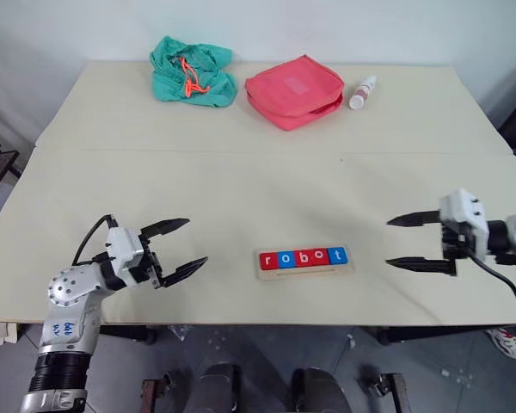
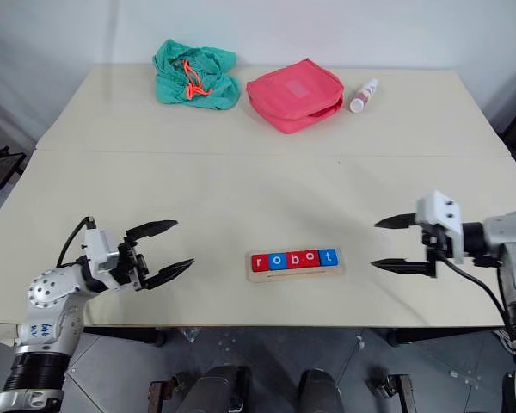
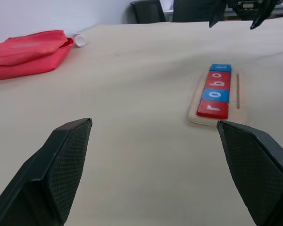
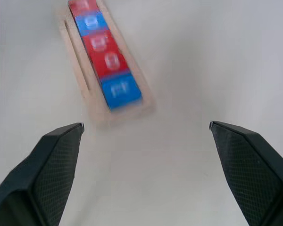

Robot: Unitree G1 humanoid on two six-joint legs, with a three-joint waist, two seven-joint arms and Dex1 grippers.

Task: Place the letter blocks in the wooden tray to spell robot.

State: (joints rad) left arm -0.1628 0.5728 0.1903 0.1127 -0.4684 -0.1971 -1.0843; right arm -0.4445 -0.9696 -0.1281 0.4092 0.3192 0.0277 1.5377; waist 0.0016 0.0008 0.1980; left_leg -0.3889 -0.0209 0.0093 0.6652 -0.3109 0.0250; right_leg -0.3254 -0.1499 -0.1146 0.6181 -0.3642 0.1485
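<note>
The wooden tray (image 1: 304, 270) lies near the table's front edge, in the middle. In it sit the letter blocks (image 1: 303, 257) in a row, red, blue, red, red, blue, reading r o b o t. My left gripper (image 1: 187, 243) hovers open to the left of the tray, its fingers empty and pointing toward it. My right gripper (image 1: 399, 242) stands open to the right of the tray, a short gap away, also empty. The tray (image 3: 196, 110) and blocks (image 3: 216, 90) lie ahead of my left fingers in the left wrist view, and the blocks (image 4: 104, 53) ahead of my right fingers in the right wrist view.
At the back of the table lie a crumpled green cloth (image 1: 192, 71), a red zip pouch (image 1: 293, 90) and a small white tube (image 1: 362, 92). A seam (image 1: 241, 153) crosses the tabletop. The table's front edge (image 1: 267, 323) runs just below the tray.
</note>
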